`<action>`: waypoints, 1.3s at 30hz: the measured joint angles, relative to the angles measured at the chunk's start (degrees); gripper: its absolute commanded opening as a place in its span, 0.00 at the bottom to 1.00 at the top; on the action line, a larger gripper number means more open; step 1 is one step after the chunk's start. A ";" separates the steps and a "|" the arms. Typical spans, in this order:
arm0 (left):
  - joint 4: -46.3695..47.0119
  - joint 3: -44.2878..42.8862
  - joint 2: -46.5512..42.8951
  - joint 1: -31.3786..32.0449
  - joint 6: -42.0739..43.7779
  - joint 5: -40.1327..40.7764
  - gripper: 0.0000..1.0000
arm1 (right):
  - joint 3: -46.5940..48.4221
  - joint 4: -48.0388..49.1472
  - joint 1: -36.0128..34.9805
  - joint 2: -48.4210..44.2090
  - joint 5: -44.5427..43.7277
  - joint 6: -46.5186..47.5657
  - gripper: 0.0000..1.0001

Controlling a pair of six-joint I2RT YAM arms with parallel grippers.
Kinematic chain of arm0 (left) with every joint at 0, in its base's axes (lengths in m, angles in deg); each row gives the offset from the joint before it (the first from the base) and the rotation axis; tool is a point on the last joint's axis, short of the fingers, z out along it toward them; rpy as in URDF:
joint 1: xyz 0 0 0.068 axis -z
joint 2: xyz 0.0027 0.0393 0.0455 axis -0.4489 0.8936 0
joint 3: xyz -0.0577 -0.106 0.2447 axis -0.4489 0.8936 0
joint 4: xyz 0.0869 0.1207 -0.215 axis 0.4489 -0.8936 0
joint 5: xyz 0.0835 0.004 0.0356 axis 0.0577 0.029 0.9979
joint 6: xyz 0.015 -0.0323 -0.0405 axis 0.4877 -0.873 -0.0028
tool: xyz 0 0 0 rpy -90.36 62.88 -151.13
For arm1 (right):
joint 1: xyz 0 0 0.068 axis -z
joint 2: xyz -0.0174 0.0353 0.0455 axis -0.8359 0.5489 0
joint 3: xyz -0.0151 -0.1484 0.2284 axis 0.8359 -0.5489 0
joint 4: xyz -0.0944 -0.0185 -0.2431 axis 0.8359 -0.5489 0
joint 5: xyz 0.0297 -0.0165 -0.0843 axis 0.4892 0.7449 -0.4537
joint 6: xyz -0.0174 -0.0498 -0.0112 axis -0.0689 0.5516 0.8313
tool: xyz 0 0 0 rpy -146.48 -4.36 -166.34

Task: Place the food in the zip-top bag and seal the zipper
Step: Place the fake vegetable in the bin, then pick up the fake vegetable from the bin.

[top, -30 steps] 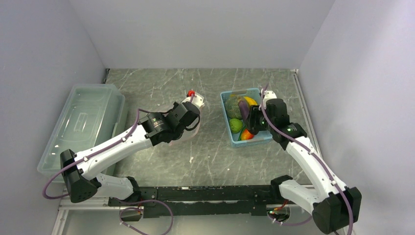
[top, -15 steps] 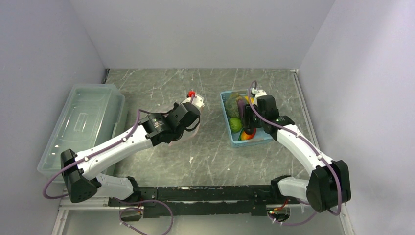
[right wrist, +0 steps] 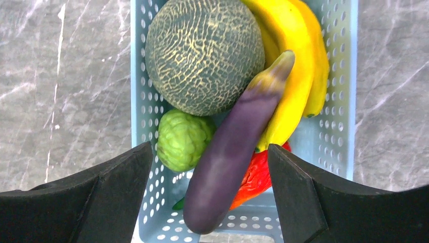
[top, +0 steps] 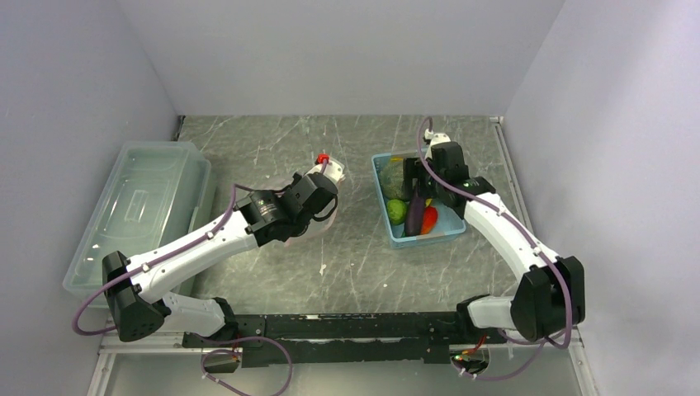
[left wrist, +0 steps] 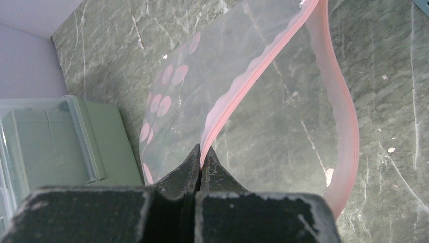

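Observation:
My left gripper (top: 309, 198) is shut on the pink zipper (left wrist: 253, 81) of the clear zip-top bag (left wrist: 202, 66); the fingertips pinch one lip and the mouth gapes open to the right. My right gripper (top: 423, 188) is open and empty above the light-blue basket (top: 450, 235). Between its jaws (right wrist: 208, 148) lies the purple eggplant (right wrist: 232, 147), on top of the other food. Around it are the dark green netted fruit (right wrist: 202, 50), the yellow banana (right wrist: 296, 66), the lime-green fruit (right wrist: 182, 139) and the red-orange fruit (right wrist: 255, 177). A sliver of thin green vegetable (right wrist: 178, 205) peeks out beneath.
A large translucent bin (top: 140, 214) stands at the left table edge and shows in the left wrist view (left wrist: 50, 142). Grey walls close in the table on three sides. The marbled table (top: 355, 256) lies between the bag and the basket.
My right arm has swung toward the far side of the basket. The eggplant, earlier up by the gripper, now lies lengthwise in the basket. The left arm has not moved.

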 measured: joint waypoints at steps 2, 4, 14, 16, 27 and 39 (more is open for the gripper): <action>0.00 0.00 0.00 0.00 0.00 0.00 0.00 | 1.51 -0.66 -0.02 0.90 -0.81 0.04 0.88; 0.00 0.00 0.00 0.00 0.02 0.00 0.00 | 3.67 -1.95 0.00 2.08 -2.03 0.07 0.87; 0.00 0.00 0.00 0.00 0.00 -0.28 0.00 | 11.30 -5.29 0.52 8.35 -8.59 0.28 0.59; 0.00 0.00 0.00 0.00 0.00 -0.39 0.00 | 11.89 -5.64 1.25 9.84 -8.59 0.00 0.55; 0.00 0.00 0.00 0.00 0.02 -0.61 0.00 | 13.66 -5.68 8.09 16.55 -4.37 -1.79 0.44; 0.00 0.00 0.00 0.00 0.02 -0.63 0.00 | 16.48 -5.16 11.15 20.85 3.37 -4.92 0.38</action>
